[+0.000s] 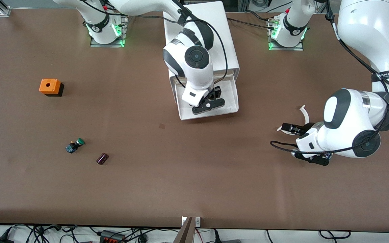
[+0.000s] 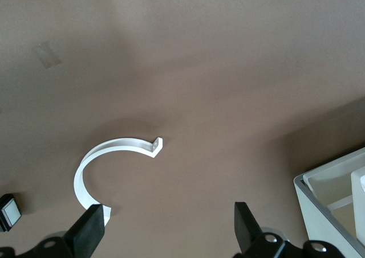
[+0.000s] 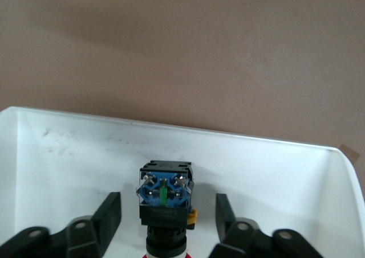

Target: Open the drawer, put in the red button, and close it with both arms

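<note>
The white drawer [image 1: 232, 101] stands pulled open from the white cabinet [image 1: 214, 30] at the middle of the table. My right gripper [image 1: 208, 105] is low over the drawer and open. In the right wrist view the red button [image 3: 165, 198] lies on the drawer floor [image 3: 68, 161] between the right gripper's [image 3: 165, 205] spread fingers [image 3: 109, 212], touching neither; its black-and-blue body shows and only a sliver of the red cap. In the front view the button is hidden under the hand. My left gripper [image 1: 316, 158] hangs open and empty [image 2: 168, 212] over bare table toward the left arm's end.
A white curved plastic piece [image 1: 304, 114] lies by the left gripper, also in the left wrist view [image 2: 114, 150]. An orange box with a hole [image 1: 50, 86], a green-capped button [image 1: 74, 145] and a small dark purple part [image 1: 102, 158] lie toward the right arm's end.
</note>
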